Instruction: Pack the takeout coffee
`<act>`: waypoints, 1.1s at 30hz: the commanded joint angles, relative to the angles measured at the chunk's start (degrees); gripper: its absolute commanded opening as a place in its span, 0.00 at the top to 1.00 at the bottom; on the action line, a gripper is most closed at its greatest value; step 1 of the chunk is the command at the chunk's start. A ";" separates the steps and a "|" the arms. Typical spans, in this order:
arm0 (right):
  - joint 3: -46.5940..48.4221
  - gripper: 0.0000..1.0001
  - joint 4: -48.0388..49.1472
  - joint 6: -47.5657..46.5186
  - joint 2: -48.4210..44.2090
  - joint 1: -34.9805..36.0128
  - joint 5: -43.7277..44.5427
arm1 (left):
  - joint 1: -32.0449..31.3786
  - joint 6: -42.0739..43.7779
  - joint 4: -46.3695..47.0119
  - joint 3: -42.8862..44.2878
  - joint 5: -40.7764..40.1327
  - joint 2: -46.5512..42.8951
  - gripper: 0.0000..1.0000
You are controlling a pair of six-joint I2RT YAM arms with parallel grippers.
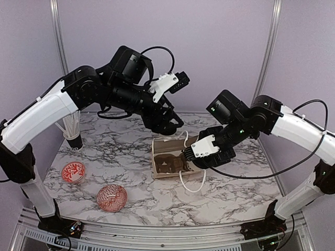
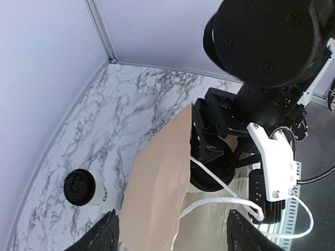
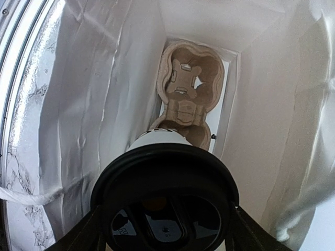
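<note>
Inside the tan bag, your right pincer is pinching one lidded cup above the single two-pocket carrier. A second cup is standing behind the bag on the worktop. Your left pincer is hovering spread above the bag. Two red bowls are sitting front-left.

Marble-look tabletop, smooth with a soft sheen. The paper bag is matt tan kraft outside, pale and creased inside. Down in it, the pulp carrier looks rough, fibrous and dull. The lid is glossy black plastic, on a smooth white paper cup.
</note>
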 commanded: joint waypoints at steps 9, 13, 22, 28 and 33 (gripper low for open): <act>-6.00 0.50 -6.34 -0.25 -7.33 9.98 4.39 | 12.97 -4.86 9.55 -5.75 -3.03 6.28 0.27; -6.21 0.50 -4.79 1.87 -7.97 10.74 5.91 | 13.87 -4.49 10.22 -3.67 -2.67 13.84 0.29; -9.58 0.51 2.85 5.88 -11.37 10.80 11.52 | 13.62 -7.30 12.26 -3.37 6.52 22.44 0.32; -14.17 0.51 6.23 1.43 -16.38 12.08 13.68 | 12.43 -7.78 13.31 -5.43 9.60 22.23 0.35; -21.08 0.51 12.80 -2.77 -20.68 12.52 16.95 | 11.18 -7.77 13.30 -8.55 10.46 21.93 0.37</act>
